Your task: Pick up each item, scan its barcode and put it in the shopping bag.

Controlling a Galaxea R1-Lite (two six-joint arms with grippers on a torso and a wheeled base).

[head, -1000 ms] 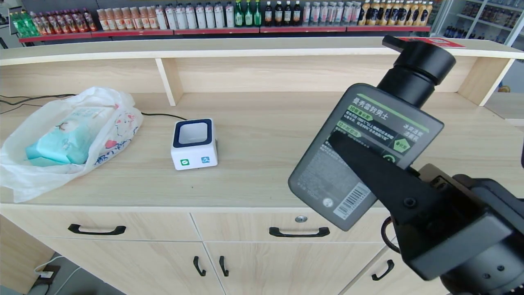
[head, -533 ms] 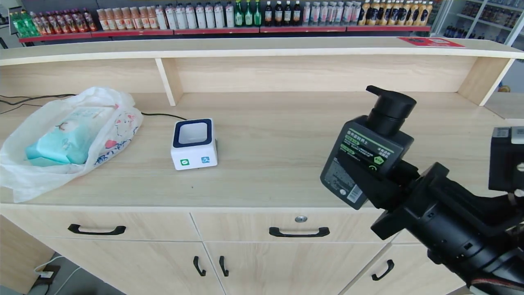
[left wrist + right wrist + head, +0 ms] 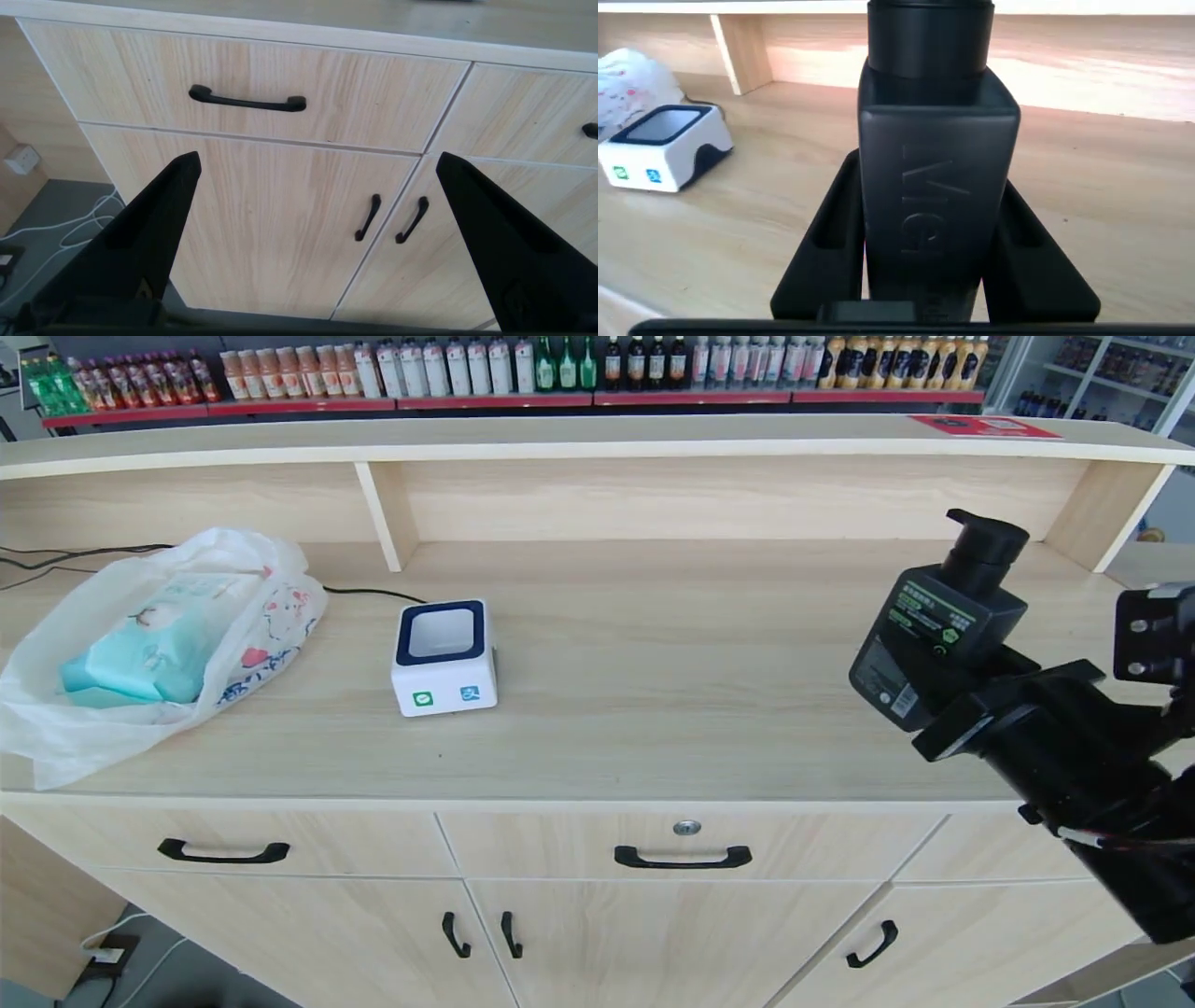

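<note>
Two fingers (image 3: 822, 252) of your right gripper (image 3: 990, 695) stay squeezed on the dark pump bottle (image 3: 934, 635), which has dropped down and away to the right, far from the scanner (image 3: 442, 658), so it still needs scanning before the shopping bag (image 3: 56, 737).

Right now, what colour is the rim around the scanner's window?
Dark navy blue, on the white body of the scanner; the head view shows it best.
</note>
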